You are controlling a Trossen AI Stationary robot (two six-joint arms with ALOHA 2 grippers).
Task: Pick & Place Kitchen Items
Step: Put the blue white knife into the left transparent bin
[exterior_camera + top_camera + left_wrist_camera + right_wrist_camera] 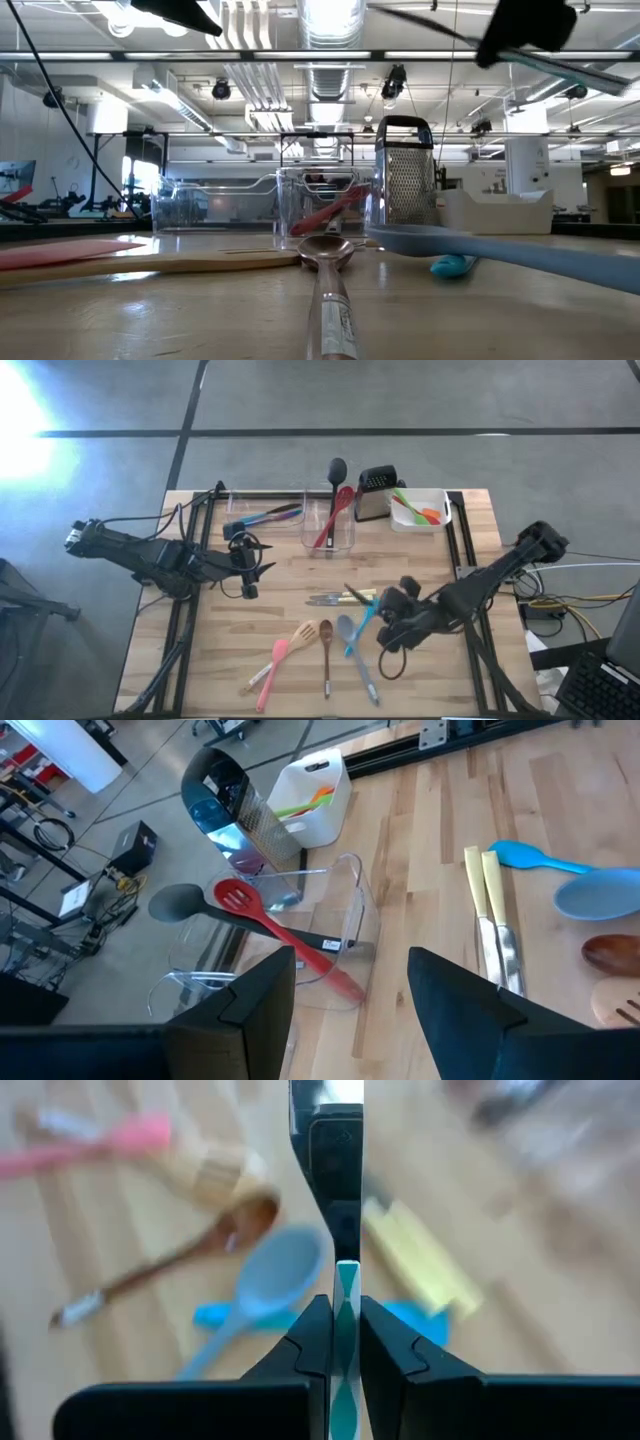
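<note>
**A:** What was the right end effector (344, 1342) doing?

**B:** Its fingers were pressed narrow against a thin teal-and-white striped handle (345, 1305), which stood upright between them. It hovered over the wooden counter (440, 680), right of center.

**A:** What lay near it?

**B:** Just beside it lay a blue spoon (361, 626) and two yellow-handled knives (345, 597). A little farther off were a grey spoon (356, 654), a dark wooden spoon (326, 652), a pale wooden spatula (285, 652) and a pink spatula (272, 670).

**A:** And the left end effector (249, 563)?

**B:** It hung empty over the counter's left side, fingers about half open. Ahead of it stood a clear tub (340, 910) holding a black ladle (190, 903) and a red slotted spatula (275, 925). Beyond that were a steel grater (240, 810) and a white tub (310, 790) with green and orange tools (418, 510).
</note>
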